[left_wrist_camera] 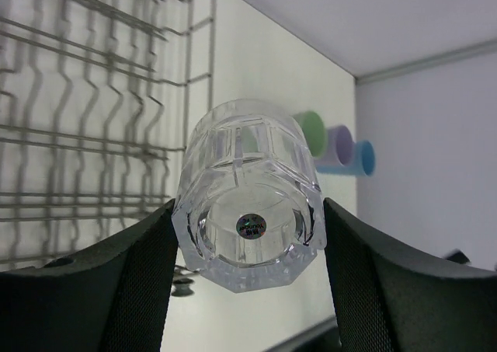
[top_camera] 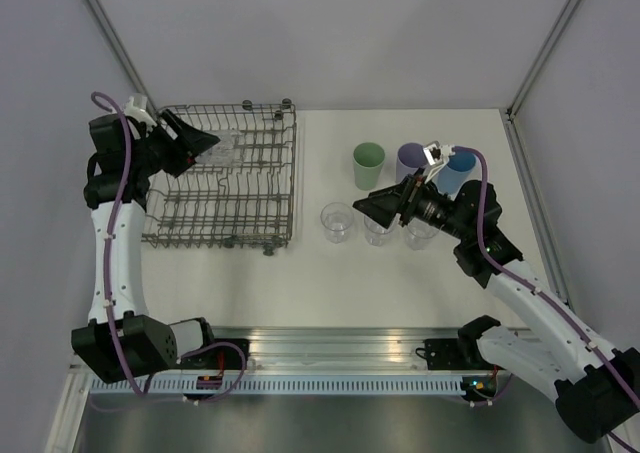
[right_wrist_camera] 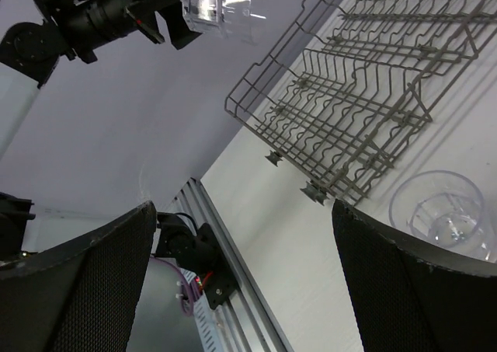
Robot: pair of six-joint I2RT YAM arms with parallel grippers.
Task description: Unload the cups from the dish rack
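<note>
1 clear cup (left_wrist_camera: 248, 173) clamped near base in left pincer (left_wrist_camera: 248, 251) above dish rack (top_camera: 293, 173); right pincer (right_wrist_camera: 242, 212) wide open, empty. Lift clear of tines (top_camera: 215, 188), turn upright, set on counter (top_camera: 320, 273) beside other clear cups (top_camera: 337, 223), apart.

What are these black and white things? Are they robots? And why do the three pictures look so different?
Yes, they are two robot arms with pinching grippers. One picture looks down from above; the other two come from little cameras on each wrist. On the table stand a wire rack, a green cup, a lavender cup, a blue cup and some clear cups. The left gripper holds one clear cup over the rack. The right gripper is open and holds nothing.
</note>
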